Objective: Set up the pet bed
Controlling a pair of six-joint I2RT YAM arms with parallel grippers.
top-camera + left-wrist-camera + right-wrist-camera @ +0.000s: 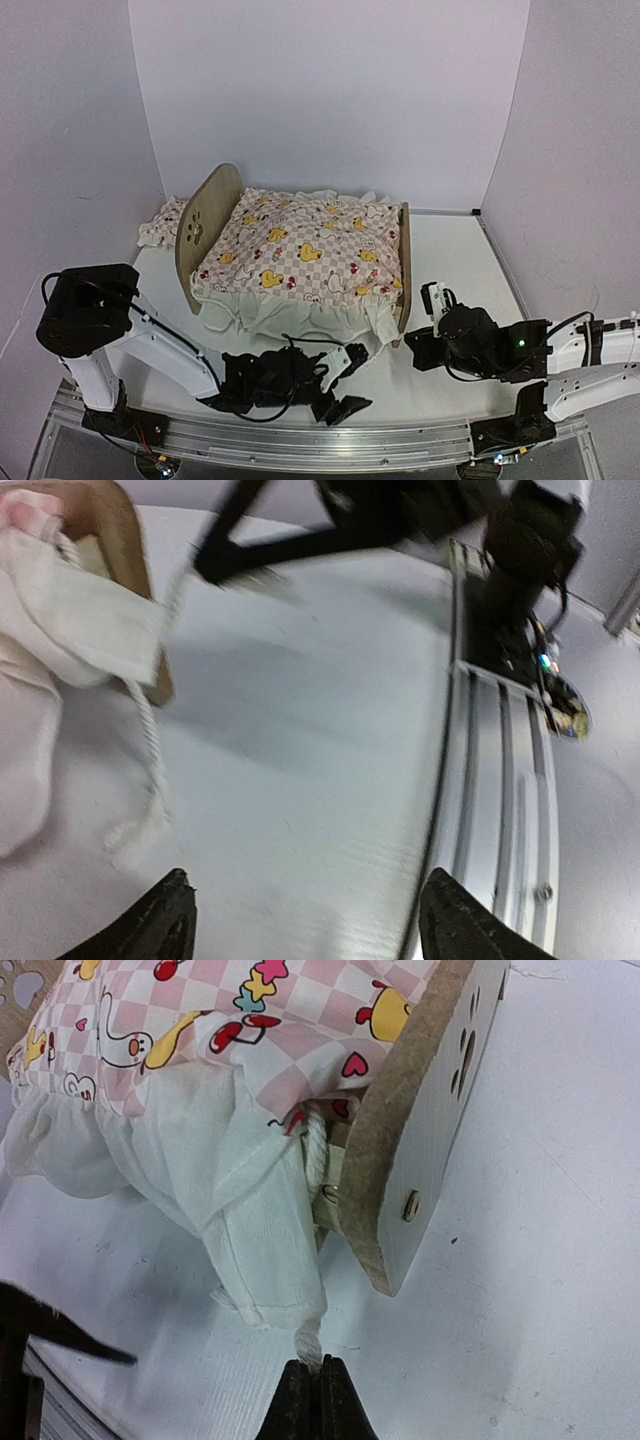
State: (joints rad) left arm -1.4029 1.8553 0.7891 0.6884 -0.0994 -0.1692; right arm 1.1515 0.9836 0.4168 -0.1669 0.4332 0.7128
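- Top view: light plywood pet bed (208,208) w/ rounded headboard stood mid-way across the white table (450,260), toward the back wall. Headboard on L w/ paw-print cutout, flat plywood footboard (404,262) on R.
- Pink checkered duck-print cover w/ white ruffle (300,250) lay over the bed betw. the two boards, ruffle hanging down the near side.
- Small matching ruffled pillow (160,222) lay on the table behind the headboard, outside the frame.
- Left gripper (347,385) sat low in front of the bed's near side, fingers spread, nothing betw. them.
- Right arm (500,345) reached in from R, its front end just beside the footboard's near corner.
- Left wrist view (blurred): jaws wide apart, only bare table betw. them. Plywood corner, ruffle and a white cord (150,730) at upper L, apart from the fingertips. Metal rail (500,780) on R.
- Right wrist view: right gripper (308,1395) was closed, fingers pressed together. Frayed cord end met the tips; it was pinched.
- Same view: footboard's outer face showed paw cutouts and one screw; cover bunched against its inner side.
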